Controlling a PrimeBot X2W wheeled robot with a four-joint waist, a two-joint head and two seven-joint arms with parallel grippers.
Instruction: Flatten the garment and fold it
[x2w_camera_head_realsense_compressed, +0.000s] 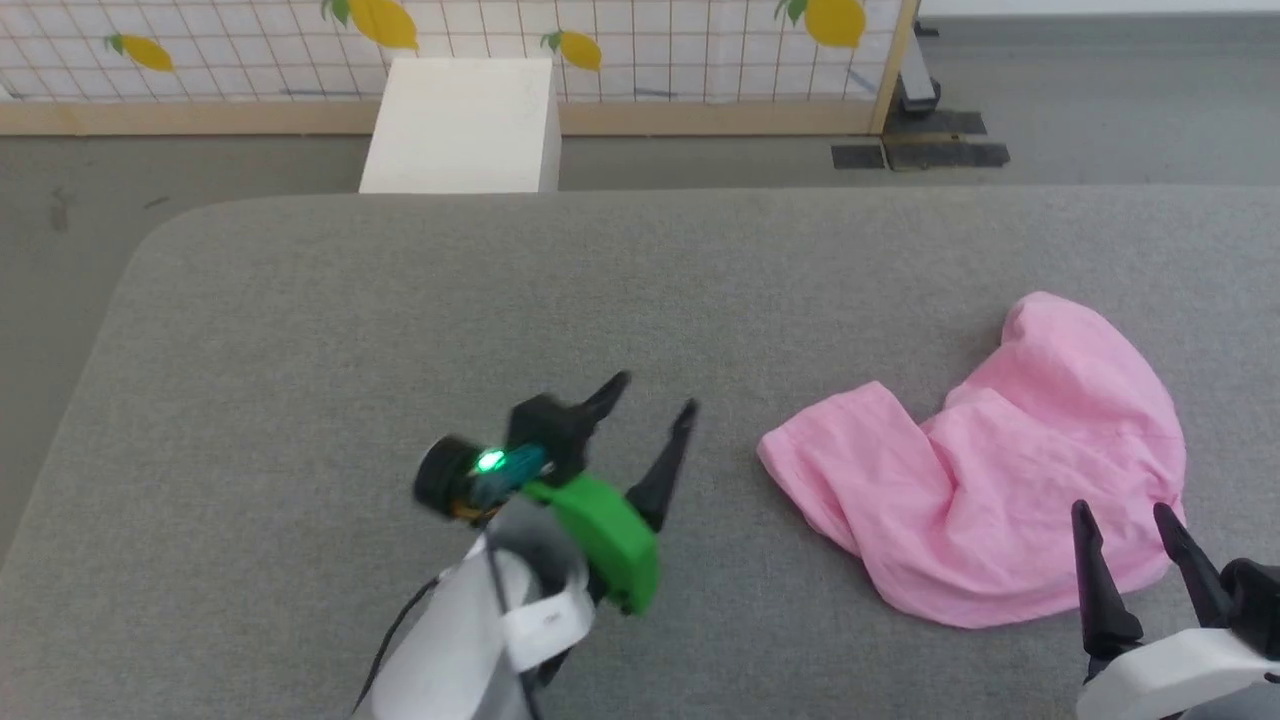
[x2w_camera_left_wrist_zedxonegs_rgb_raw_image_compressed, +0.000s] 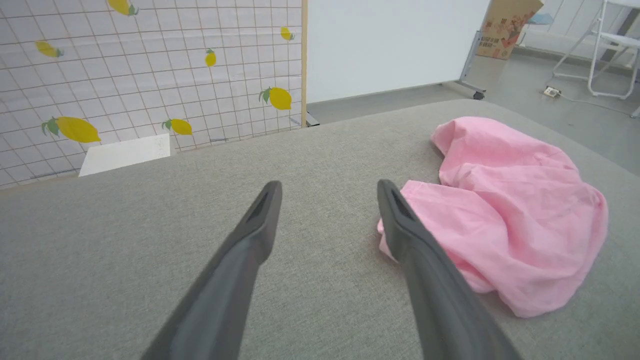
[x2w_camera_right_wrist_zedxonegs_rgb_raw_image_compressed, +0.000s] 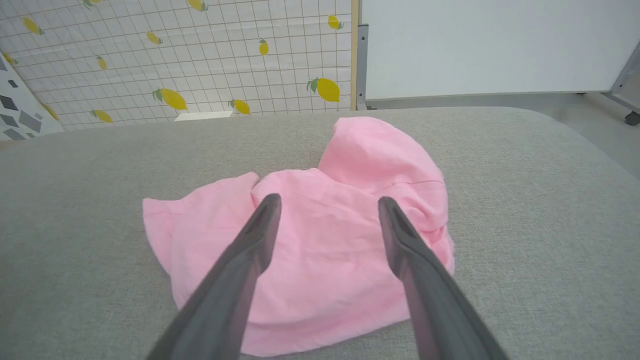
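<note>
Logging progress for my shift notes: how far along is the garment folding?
Done: nothing visible; the garment lies crumpled on the grey padded surface. In hand: nothing; the left gripper is beside it and the right gripper is at its near edge, both with jaws open and empty. Left: grasping, flattening, folding.

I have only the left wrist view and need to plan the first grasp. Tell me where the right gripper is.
Observer: The right gripper is at the head view's lower right, tips over the garment's near right part.
Operator: Report its state.
Observer: Open; its wrist view shows the garment across the wide gap.
Operator: Here the left gripper overlaps the garment. Say whether they touch.
Observer: They are apart; the head view shows bare grey surface between the gripper and the garment's left edge.
</note>
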